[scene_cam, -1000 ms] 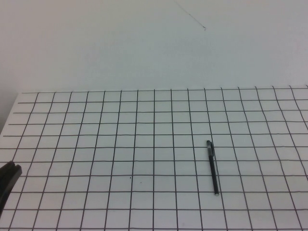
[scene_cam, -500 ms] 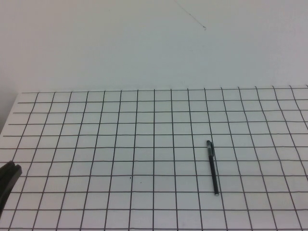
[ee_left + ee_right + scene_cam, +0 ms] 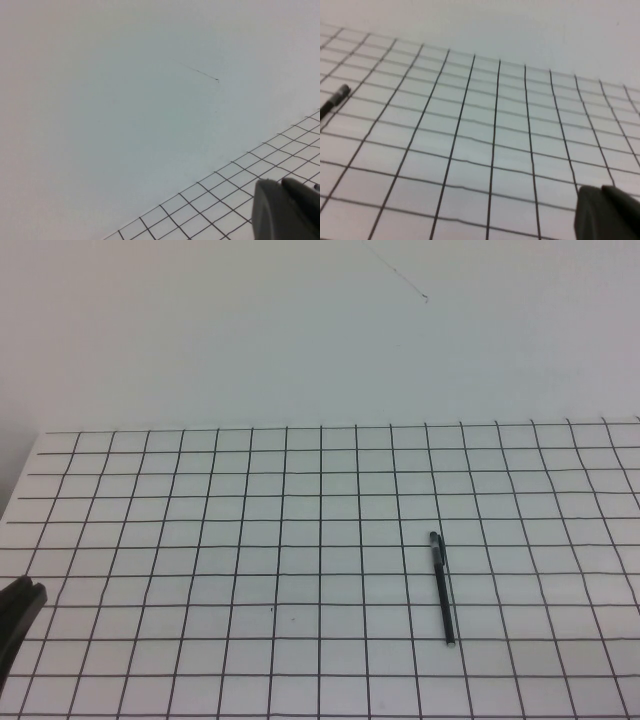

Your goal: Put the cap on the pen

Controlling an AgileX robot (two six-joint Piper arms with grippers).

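1. The counter [image 3: 200, 540] is white with thin black lines that make a grid of squares.
2. The left gripper [image 3: 18, 615] pokes in at the near left corner of the counter. It is dark and holds nothing. Its jaws are together.
3. The right gripper [image 3: 607, 212] shows only in its own wrist view, as a dark grey lump low over the grid. Its jaws are together too.
4. The pen [image 3: 441, 587] lies flat on the counter, right of the middle and near the front. It is thin and black, and its far end looks a bit thicker.
5. The pen lies well apart from the left gripper.
6. The counter's left edge slants in beside the left gripper.
7. Behind the counter's far edge stands a plain white wall [image 3: 300, 330] with one thin dark scratch [image 3: 400, 278].
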